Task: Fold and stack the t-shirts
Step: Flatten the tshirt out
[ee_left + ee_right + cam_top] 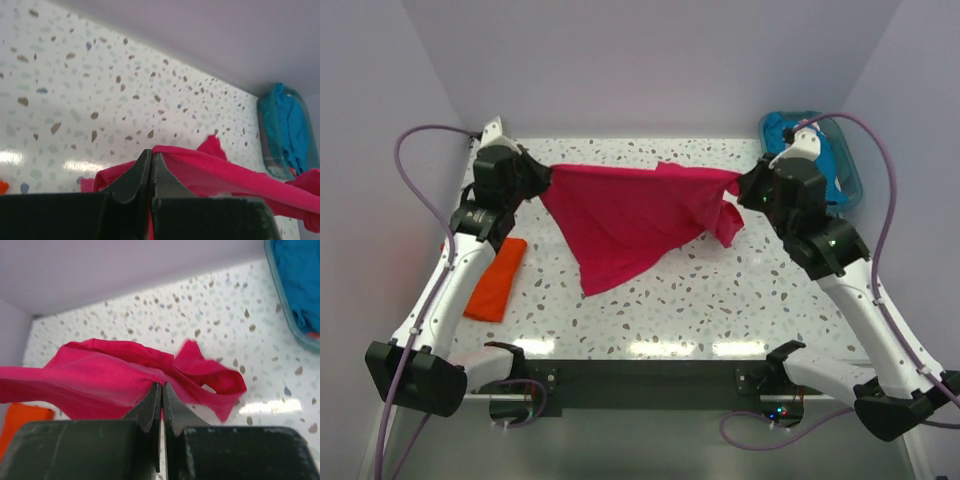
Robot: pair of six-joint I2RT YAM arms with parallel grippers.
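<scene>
The speckled counter [740,290] sits in a pale booth. Along its far edge the pink tee [620,215] hangs stretched between the left gripper [548,180] and the right gripper [740,185], each clamped on an edge of the cloth. Its long axis runs left to right, and a slack corner points toward the near edge. The bunched right end, possibly a sleeve, could slip free or fold crooked when the tee is laid down.

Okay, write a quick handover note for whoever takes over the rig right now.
Left gripper: shut on one end of the pink shirt.
Right gripper: shut on the other end. The shirt is stretched between them over the table.
Orange shirt: looks folded, near the table's left edge.
Blue shirt: in the basket, far right corner.
Done: orange, apparently.
Left: lay out and fold pink, stack it, then fold blue.
</scene>
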